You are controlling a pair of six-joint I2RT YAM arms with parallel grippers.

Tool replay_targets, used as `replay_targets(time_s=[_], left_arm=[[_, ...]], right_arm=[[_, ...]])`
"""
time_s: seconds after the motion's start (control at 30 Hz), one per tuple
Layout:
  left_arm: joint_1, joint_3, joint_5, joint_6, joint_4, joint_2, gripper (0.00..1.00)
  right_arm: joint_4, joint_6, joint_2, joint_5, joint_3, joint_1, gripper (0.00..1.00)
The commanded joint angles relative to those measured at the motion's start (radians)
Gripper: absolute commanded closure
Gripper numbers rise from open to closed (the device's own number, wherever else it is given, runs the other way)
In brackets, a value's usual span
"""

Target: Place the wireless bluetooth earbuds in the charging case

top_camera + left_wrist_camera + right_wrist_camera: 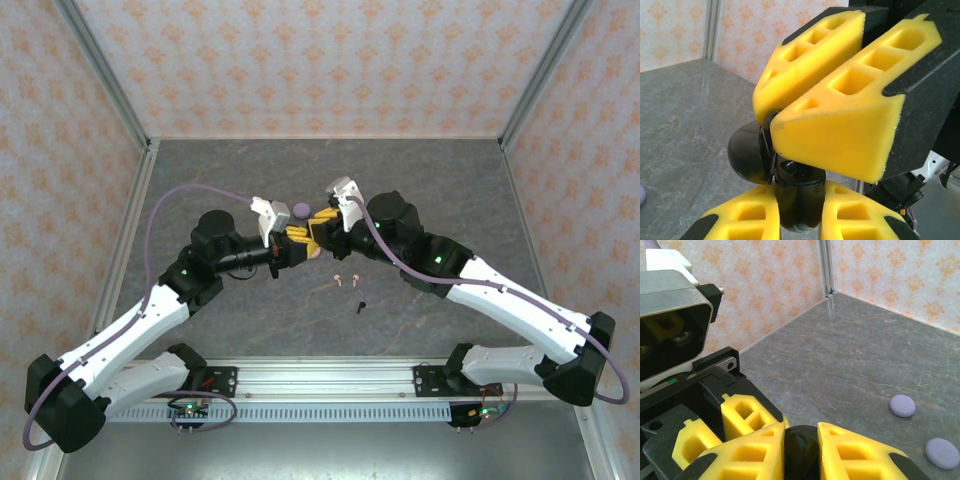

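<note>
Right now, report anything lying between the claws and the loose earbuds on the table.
A lilac disc lies between. The pink earbuds and a black earbud sit on bare table, just nearer the bases. But the left claw and right claw are both shut on the black case, so neither is free.

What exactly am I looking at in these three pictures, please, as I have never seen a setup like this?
These are two robot arms bolted to a table's near edge. The overhead picture shows both meeting mid-table: left gripper, right gripper. The other two pictures come from cameras on each wrist, so the yellow padded fingers fill them. Both grippers are shut on one glossy black charging case, held between them above the grey table. On the table lie two pink earbuds, a black earbud and lilac discs, probably closed cases.
</note>
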Motion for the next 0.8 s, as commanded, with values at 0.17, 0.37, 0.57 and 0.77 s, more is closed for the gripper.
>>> replay_targets(time_s=[0.17,0.37,0.57,0.77], left_arm=[[-0.009,-0.016,-0.008,0.014,0.078,-0.032,1.00],[-0.009,-0.019,-0.009,0.015,0.080,-0.034,1.00],[-0.009,-0.020,-0.008,0.024,0.077,-0.034,1.00],[-0.009,-0.027,-0.008,0.042,0.075,-0.033,1.00]], right_arm=[[-0.027,0.024,-0.028,-0.046,-0.012,0.006,0.79],[-0.034,0.025,-0.026,-0.050,-0.020,0.007,0.79],[-0.034,0.031,-0.016,-0.061,-0.017,0.007,0.77],[-0.056,0.041,-0.014,-0.051,0.020,0.002,0.68]])
